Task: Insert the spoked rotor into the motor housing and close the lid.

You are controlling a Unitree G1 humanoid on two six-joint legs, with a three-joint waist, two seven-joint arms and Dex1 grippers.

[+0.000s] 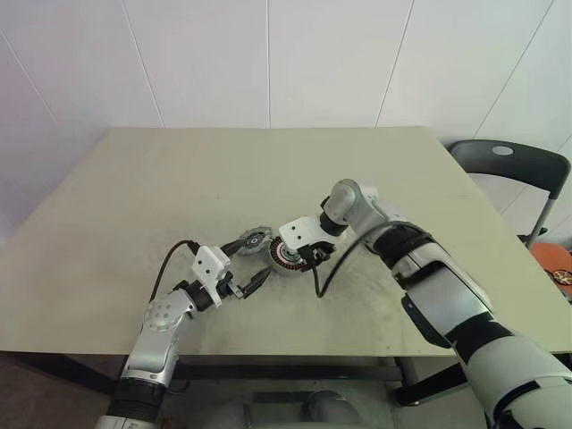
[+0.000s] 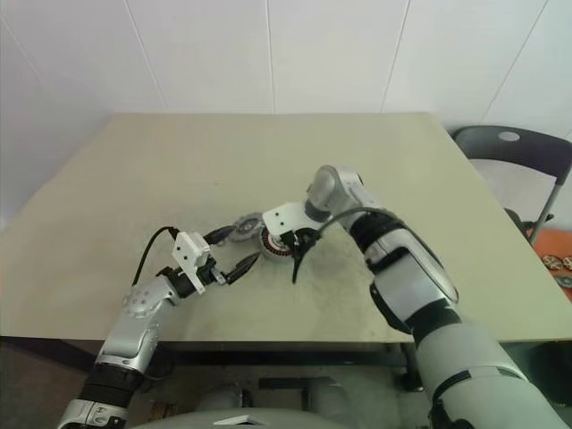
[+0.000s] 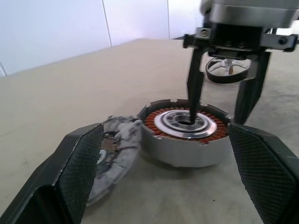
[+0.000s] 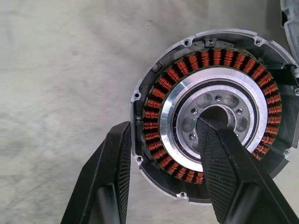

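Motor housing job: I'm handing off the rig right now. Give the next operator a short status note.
Left gripper: open, level, aimed at the lid and motor housing, holding nothing.
Right gripper: pointing down onto the motor housing; grip unclear.
Lid: tilted against the housing's side.
Spoked rotor: beyond the housing, not inserted.
Done: nothing seated yet.
Left: insert the rotor, then fit the lid.

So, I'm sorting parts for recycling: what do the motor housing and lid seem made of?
Motor housing: looks like cast grey metal shell, coppery wire windings, machined shiny silver centre. Lid: dull grey, rough toothed edge, probably cast metal, though not certain.
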